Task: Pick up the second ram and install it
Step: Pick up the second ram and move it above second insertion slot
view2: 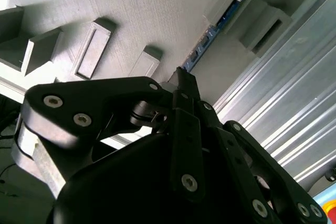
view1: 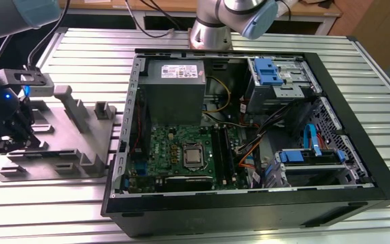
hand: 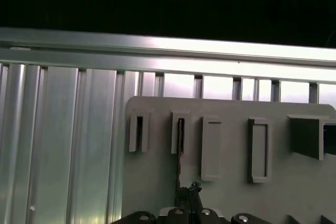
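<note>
The table [view1: 79, 46] is bare ribbed metal, brushed and bright, with soft glare along its slats. Near its edge at the exterior view's left sits the fixture [view1: 79, 147], grey matt plastic with a fine layered grain in the second wrist view. The gripper [view2: 182, 74] is smooth black with a dull satin sheen and shiny metal screw heads, and the second ram [view2: 215, 24] is a glossy blue-green board. The computer case [view1: 249, 213] is matt black outside and bare grey sheet metal inside, around a glossy green motherboard [view1: 168, 147].
</note>
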{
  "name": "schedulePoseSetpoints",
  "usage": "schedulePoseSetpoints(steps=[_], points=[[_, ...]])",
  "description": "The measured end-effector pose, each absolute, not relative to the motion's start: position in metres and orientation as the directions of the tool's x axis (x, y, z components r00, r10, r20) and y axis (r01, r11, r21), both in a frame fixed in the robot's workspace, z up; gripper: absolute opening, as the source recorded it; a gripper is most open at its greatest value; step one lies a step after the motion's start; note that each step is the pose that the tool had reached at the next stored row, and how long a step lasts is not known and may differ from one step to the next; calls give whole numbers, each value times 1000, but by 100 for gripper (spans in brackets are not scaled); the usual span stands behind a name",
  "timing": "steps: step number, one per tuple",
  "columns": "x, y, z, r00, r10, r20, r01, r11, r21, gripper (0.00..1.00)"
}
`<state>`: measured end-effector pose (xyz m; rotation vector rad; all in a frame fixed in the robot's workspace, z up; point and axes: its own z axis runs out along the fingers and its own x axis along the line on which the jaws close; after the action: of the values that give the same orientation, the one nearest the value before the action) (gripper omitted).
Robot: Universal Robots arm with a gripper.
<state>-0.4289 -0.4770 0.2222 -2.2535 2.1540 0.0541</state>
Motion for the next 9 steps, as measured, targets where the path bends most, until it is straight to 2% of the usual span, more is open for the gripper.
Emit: schedulePoseSetpoints(steps=[9], points=[[-432,-484,221,55,-998,-42,-998,-55,7,10]])
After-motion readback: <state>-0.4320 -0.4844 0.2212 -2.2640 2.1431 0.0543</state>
